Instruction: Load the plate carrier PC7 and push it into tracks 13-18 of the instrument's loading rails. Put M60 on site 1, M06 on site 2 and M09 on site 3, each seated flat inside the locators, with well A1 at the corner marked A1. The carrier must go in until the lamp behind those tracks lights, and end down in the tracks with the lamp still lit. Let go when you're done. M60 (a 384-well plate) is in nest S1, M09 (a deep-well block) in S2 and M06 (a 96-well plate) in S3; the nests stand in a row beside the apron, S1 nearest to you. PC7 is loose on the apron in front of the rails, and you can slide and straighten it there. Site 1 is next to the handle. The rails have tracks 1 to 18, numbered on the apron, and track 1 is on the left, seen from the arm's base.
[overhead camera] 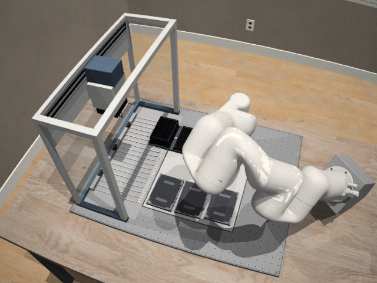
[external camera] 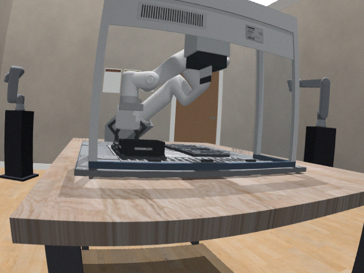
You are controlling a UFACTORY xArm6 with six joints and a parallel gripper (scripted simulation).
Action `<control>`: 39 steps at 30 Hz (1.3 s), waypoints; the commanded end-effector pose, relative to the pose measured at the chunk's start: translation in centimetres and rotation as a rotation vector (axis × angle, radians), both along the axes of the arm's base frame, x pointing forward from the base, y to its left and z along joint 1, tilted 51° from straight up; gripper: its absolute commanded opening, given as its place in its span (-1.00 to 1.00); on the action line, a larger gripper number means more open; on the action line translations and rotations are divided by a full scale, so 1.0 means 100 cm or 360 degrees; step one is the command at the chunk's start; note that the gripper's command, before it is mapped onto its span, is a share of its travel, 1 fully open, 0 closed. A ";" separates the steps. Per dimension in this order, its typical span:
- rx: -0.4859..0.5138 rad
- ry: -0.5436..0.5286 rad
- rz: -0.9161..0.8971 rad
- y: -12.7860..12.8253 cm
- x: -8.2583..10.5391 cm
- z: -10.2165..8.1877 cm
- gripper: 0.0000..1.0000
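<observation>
Gripper (external camera: 128, 137): fingers spread wide, down at the near end of the carrier, gripping nothing.
PC7 (overhead camera: 173, 138): on the apron's far end, partly over the rails (overhead camera: 134, 158).
M09 (overhead camera: 164, 131): deep black block — seated on PC7's rail-side site.
Second plate (overhead camera: 183, 138): just beside M09, half under the arm.
Nests (overhead camera: 165, 190): three dark trays in a row, no plates in them.

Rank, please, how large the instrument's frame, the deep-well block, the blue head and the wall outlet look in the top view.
1. Instrument's frame
2. Blue head
3. Deep-well block, slightly smaller, though lower and farther from the camera
4. Wall outlet
</observation>
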State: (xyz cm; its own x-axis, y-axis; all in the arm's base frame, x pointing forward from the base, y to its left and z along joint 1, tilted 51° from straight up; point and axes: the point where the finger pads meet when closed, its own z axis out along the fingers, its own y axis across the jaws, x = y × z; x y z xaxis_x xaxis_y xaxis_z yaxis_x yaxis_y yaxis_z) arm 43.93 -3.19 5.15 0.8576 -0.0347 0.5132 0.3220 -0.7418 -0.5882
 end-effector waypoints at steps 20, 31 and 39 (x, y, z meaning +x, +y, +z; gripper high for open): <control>-0.0002 -0.0004 -0.0002 -0.002 0.019 0.012 0.63; -0.0002 -0.0004 -0.0002 -0.002 0.027 0.017 0.63; -0.0002 -0.0004 -0.0003 -0.002 0.034 0.021 0.63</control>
